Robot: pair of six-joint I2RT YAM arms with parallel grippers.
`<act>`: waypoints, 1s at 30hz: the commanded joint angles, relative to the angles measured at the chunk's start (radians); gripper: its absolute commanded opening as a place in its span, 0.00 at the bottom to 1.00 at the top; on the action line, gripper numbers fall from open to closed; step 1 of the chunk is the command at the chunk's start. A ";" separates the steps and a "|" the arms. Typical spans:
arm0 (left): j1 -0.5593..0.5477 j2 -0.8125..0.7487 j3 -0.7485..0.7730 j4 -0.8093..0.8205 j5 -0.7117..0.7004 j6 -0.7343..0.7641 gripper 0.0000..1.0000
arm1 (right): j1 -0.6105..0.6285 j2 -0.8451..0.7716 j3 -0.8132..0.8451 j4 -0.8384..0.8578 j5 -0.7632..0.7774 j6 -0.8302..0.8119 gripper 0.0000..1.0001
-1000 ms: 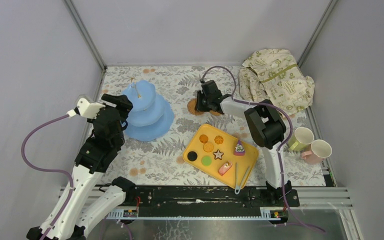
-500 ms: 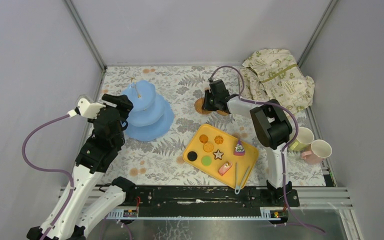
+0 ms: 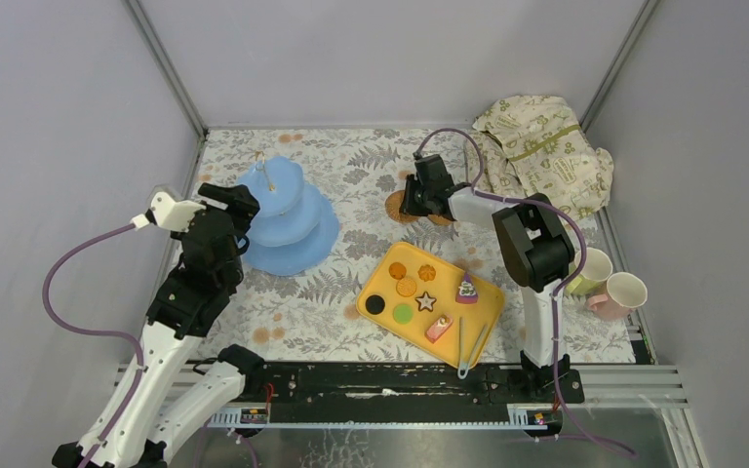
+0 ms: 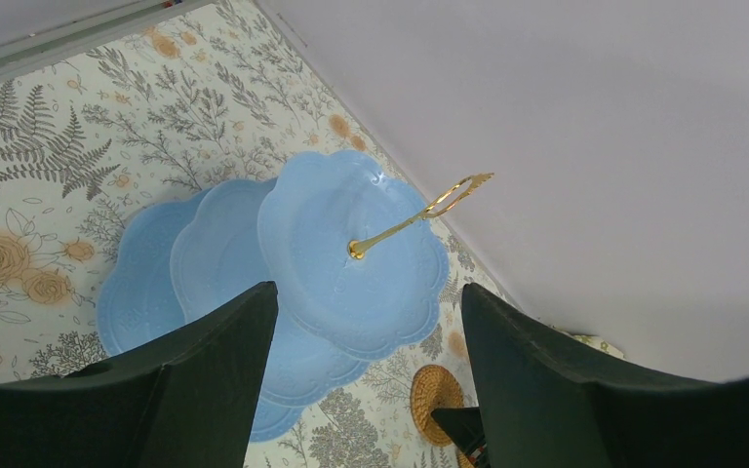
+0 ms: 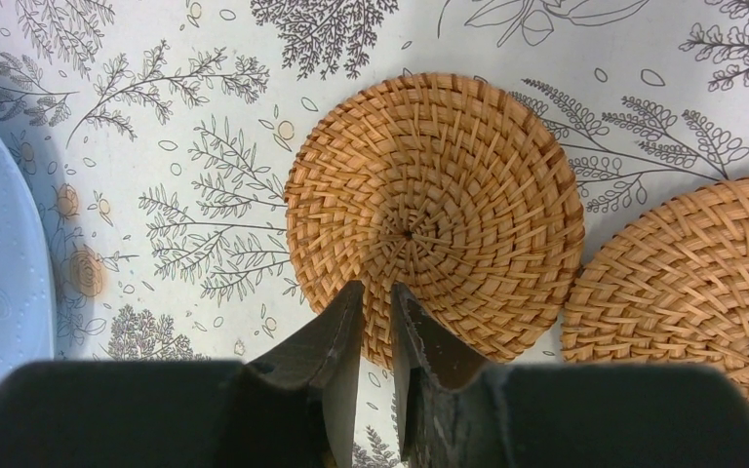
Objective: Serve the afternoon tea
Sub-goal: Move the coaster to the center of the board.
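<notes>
2 coasters (image 5: 434, 219) lie side by side mid-counter, toward far edge. Right gripper (image 5: 375, 322) pinches rim of the 1 nearer the stand (image 4: 205, 263); left gripper (image 4: 366, 292) open, empty, by stand. Step: coaster placement. Next, prob.: release, fetch cups (image 3: 605, 278) at right edge.

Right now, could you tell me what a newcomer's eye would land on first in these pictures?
The light-blue three-tier stand dominates the left rear of the floral table, its visible tiers bare. Next, the yellow tray of toy pastries near the front centre, and the right gripper with jaws pinching the rim of a woven coaster behind it.
</notes>
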 commanded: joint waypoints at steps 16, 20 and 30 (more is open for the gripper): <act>-0.007 0.006 0.021 0.046 0.005 0.050 0.76 | 0.062 0.086 0.117 -0.149 0.005 0.016 0.25; -0.007 0.010 0.026 0.047 0.011 0.062 0.80 | 0.062 0.069 0.130 -0.147 0.006 -0.011 0.33; -0.007 0.038 0.053 0.060 0.040 0.110 0.90 | 0.062 0.005 0.263 -0.190 0.027 -0.109 0.58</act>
